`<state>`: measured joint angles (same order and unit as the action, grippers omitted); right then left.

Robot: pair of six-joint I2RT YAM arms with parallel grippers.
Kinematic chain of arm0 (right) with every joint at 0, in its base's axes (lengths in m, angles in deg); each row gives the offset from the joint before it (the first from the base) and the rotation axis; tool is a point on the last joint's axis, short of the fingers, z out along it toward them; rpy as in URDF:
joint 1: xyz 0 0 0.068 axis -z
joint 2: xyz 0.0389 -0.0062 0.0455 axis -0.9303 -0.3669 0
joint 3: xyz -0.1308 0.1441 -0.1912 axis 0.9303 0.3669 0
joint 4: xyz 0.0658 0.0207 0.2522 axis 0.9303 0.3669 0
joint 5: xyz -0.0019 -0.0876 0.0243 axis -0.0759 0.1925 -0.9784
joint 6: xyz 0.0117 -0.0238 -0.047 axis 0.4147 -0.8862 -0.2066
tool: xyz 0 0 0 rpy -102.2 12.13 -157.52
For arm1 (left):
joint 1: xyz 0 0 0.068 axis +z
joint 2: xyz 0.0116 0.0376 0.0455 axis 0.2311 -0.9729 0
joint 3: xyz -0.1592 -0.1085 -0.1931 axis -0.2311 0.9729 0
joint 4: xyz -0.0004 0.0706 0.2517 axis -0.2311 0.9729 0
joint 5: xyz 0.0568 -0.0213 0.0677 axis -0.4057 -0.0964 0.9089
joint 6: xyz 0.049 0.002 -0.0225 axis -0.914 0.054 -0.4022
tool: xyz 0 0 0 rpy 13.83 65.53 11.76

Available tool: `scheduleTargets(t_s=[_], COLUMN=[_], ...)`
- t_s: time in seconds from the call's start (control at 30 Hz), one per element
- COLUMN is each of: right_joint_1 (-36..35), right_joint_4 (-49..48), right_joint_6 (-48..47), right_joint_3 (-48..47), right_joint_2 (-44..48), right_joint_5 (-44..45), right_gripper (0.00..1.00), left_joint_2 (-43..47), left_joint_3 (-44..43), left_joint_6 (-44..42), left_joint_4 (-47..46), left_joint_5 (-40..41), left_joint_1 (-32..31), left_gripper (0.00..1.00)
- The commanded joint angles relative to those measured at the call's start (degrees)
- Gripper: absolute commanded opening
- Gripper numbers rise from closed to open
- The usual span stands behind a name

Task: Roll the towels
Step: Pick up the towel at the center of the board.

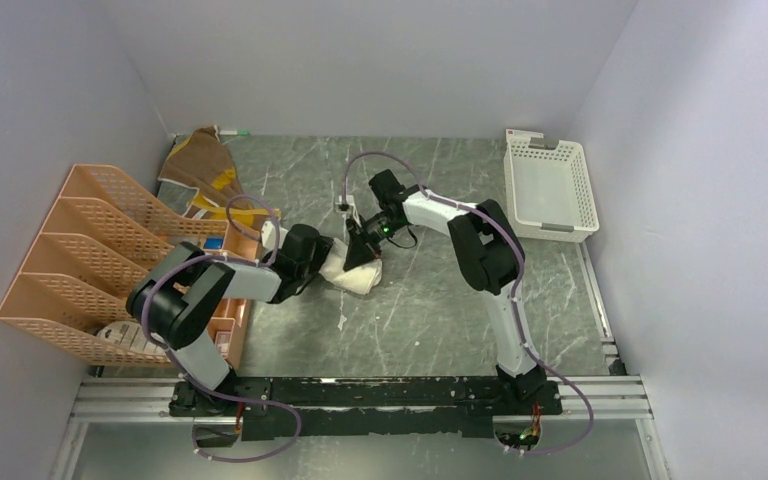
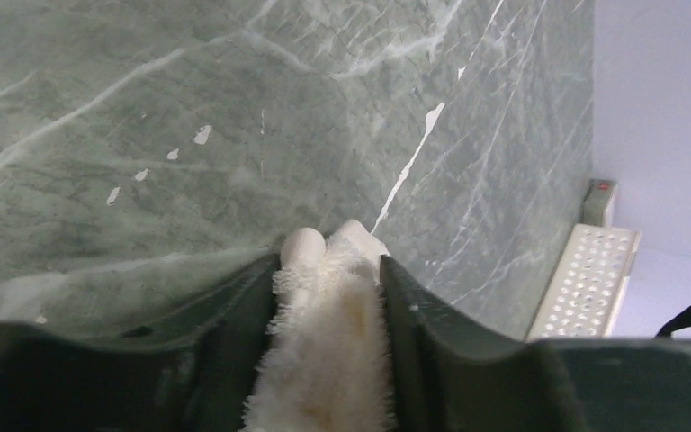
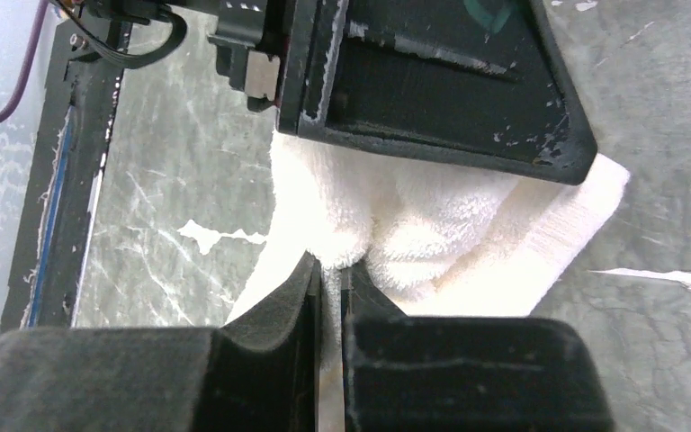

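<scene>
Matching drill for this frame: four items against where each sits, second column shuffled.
1 white towel
2 brown towel
3 basket
4 rack

a far right of the table
b left side
c middle
d far-left corner

Pairs: 1-c, 2-d, 3-a, 4-b

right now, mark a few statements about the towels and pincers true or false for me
1. The right pincer is shut on a fold of the cream towel. True.
2. The brown towel lies between the two arms. False: it lies at the far left, beside the orange rack.
3. The left pincer has cream towel between its fingers. True.
4. Each pincer is on a different towel. False: both are on the cream towel.
</scene>
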<state>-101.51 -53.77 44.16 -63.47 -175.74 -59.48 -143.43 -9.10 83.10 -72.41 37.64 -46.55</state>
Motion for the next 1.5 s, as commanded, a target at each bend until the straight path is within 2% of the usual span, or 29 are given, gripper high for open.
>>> scheduleTargets(t_s=[0.0, 0.03, 0.07, 0.17, 0.2, 0.23, 0.27, 0.3, 0.4, 0.5, 0.6, 0.73, 0.8, 0.97, 1.1, 1.23, 1.47], right_joint_1=[-2.3, -2.4, -2.4, -2.5, -2.5, -2.5, -2.4, -2.2, -0.7, 2.6, 6.3, 9.5, 9.8, 9.5, 8.7, 8.4, 8.3], right_joint_4=[3.6, 3.0, 2.5, 0.3, -0.4, -1.8, -3.9, -6.4, -12.3, -17.9, -30.5, -51.5, -58.6, -69.5, -83.2, -85.8, -93.7], right_joint_6=[0.9, 1.6, 1.9, 4.4, 4.9, 5.9, 7.7, 9.3, 12.3, 16.5, 24.7, 39.1, 45.0, 53.3, 55.3, 53.3, 51.1], right_joint_3=[1.9, 1.9, 1.9, 2.0, 2.3, 3.2, 4.5, 6.4, 11.7, 16.6, 24.2, 41.0, 45.7, 48.6, 53.4, 54.1, 55.0], right_joint_2=[0.3, 0.4, 0.7, 1.4, 2.0, 2.9, 4.2, 5.9, 12.4, 20.0, 29.1, 42.7, 45.9, 43.7, 44.1, 45.0, 42.4], right_joint_5=[-0.9, -0.9, -0.8, 0.8, 1.8, 3.3, 5.6, 7.9, 13.7, 16.0, 19.0, 27.5, 27.2, 18.4, 20.6, 21.0, 16.0], right_gripper=[0.0, 0.0, 0.0, 0.01, 0.11, 0.45, 0.85, 0.99, 1.0, 1.0, 1.0, 1.0, 1.0, 1.0, 1.0, 1.0, 1.0], left_joint_2=[-2.9, -2.9, -2.9, -2.3, -1.8, -1.0, 0.1, 1.2, 4.9, 7.7, 11.2, 16.2, 17.3, 16.3, 16.0, 17.4, 15.4], left_joint_3=[4.4, 4.7, 4.7, 5.8, 6.6, 7.1, 7.6, 8.0, 7.4, 2.5, 0.8, 0.7, -1.3, -9.0, -12.3, -13.0, -15.2], left_joint_6=[-4.6, -5.1, -5.0, -6.1, -6.2, -6.6, -7.2, -8.6, -16.5, -26.9, -34.8, -43.9, -48.4, -57.0, -62.0, -67.1, -66.1], left_joint_4=[-5.5, -6.3, -5.8, -7.4, -8.1, -8.8, -9.2, -9.9, -11.1, -6.1, -4.7, -7.6, -7.5, -2.3, -0.5, -1.8, -6.2], left_joint_5=[-3.5, -4.0, -4.2, -4.3, -4.2, -4.0, -3.9, -3.9, -6.4, -11.7, -16.7, -23.2, -28.7, -39.7, -44.8, -51.1, -69.9], left_joint_1=[0.1, 0.1, 0.1, 0.1, 0.1, 0.1, 0.1, 0.2, 1.4, 4.0, 6.1, 8.4, 9.8, 10.5, 10.5, 10.6, 11.1], left_gripper=[0.46, 0.33, 0.09, 0.07, 0.07, 0.07, 0.07, 0.07, 0.07, 0.07, 0.07, 0.07, 0.07, 0.07, 0.07, 0.07, 0.07])
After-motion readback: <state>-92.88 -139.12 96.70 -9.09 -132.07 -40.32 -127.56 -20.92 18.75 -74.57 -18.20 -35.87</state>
